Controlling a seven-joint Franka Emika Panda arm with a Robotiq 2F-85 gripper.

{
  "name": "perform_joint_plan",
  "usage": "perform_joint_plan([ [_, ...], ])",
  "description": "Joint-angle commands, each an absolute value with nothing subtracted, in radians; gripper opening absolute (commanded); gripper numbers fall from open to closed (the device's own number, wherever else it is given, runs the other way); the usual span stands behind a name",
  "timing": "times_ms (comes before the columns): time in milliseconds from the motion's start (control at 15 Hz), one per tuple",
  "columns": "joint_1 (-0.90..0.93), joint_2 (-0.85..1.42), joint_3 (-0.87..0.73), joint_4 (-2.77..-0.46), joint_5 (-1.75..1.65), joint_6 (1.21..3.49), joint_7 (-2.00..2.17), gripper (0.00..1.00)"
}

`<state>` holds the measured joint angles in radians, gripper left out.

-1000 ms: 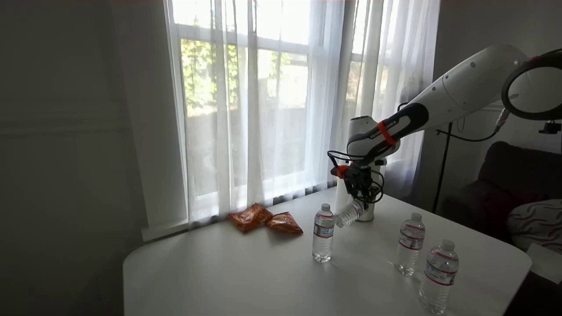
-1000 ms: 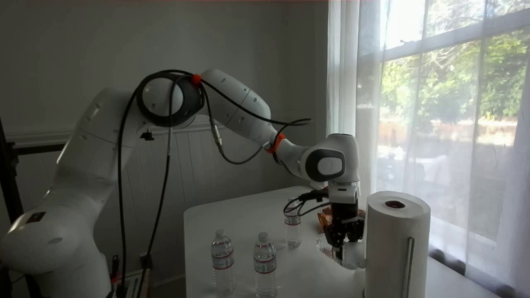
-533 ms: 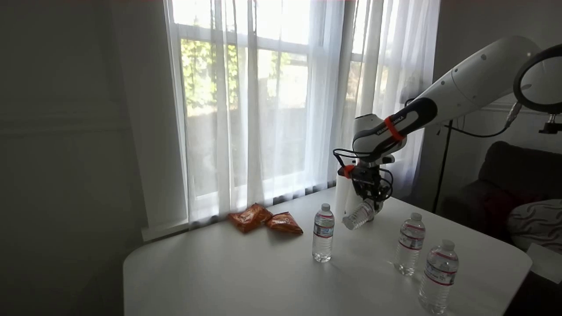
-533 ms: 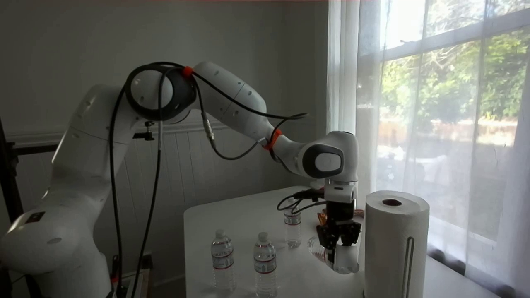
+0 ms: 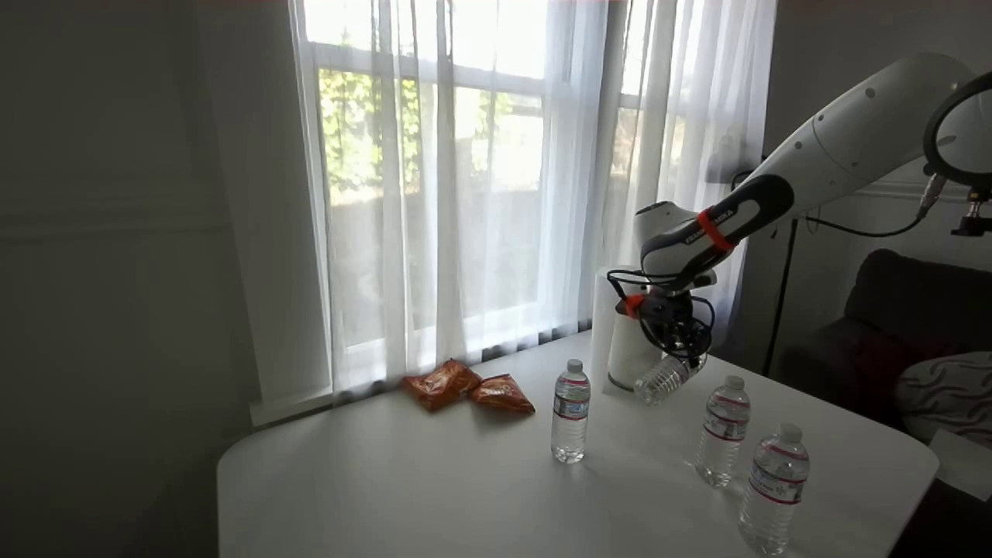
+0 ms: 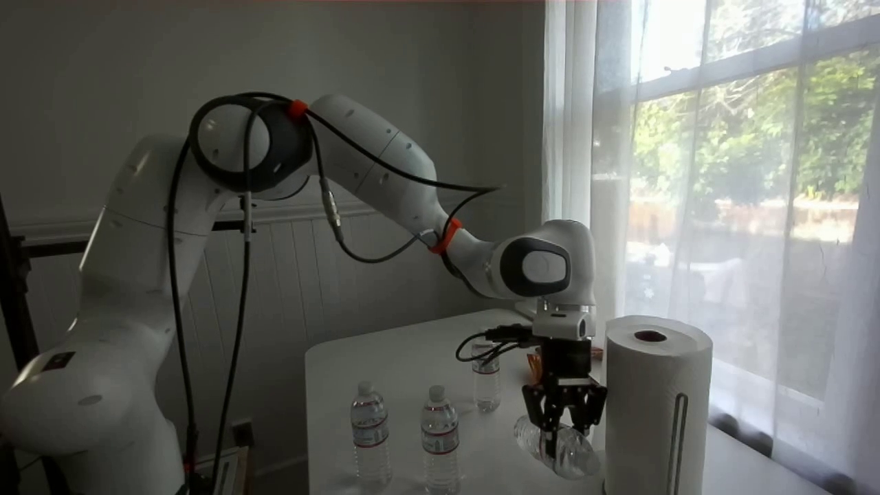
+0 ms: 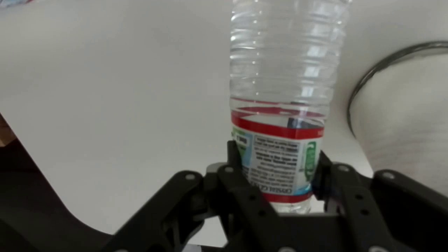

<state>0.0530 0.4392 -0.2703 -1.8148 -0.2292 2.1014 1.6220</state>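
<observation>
My gripper (image 7: 278, 157) is shut on a clear plastic water bottle (image 7: 283, 70). Its black fingers (image 7: 233, 154) press on both sides of the red-and-white label. In both exterior views the gripper (image 5: 686, 356) (image 6: 567, 434) points down and the held bottle (image 5: 660, 381) (image 6: 577, 455) is tilted, close to lying flat, with its base end toward the table's middle. The cap end is hidden behind the gripper in the wrist view. A white paper towel roll (image 6: 656, 405) stands close beside the gripper; its lower part shows in the wrist view (image 7: 402, 119).
Three similar bottles stand upright on the white table (image 5: 434, 496): one near the middle (image 5: 570, 415), two toward the near right (image 5: 725, 430) (image 5: 776, 484). Two orange snack bags (image 5: 442, 384) (image 5: 502, 394) lie by the curtained window. A table edge (image 7: 38, 171) shows in the wrist view.
The gripper has moved with the held bottle, rightward in one exterior view and slightly nearer the camera in another. The held bottle is farther from the standing middle bottle. The other things stayed put.
</observation>
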Motion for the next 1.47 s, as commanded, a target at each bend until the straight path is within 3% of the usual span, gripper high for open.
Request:
perform_joint_plan([
  [0,0.076,0.363,-0.292,-1.882,-0.366,2.072,1.74,0.21],
  [533,0.108,0.409,-0.272,-1.872,-0.645,1.981,1.961,0.21],
  [1400,0.126,0.569,-0.198,-1.695,-0.77,1.737,2.178,0.21],
])
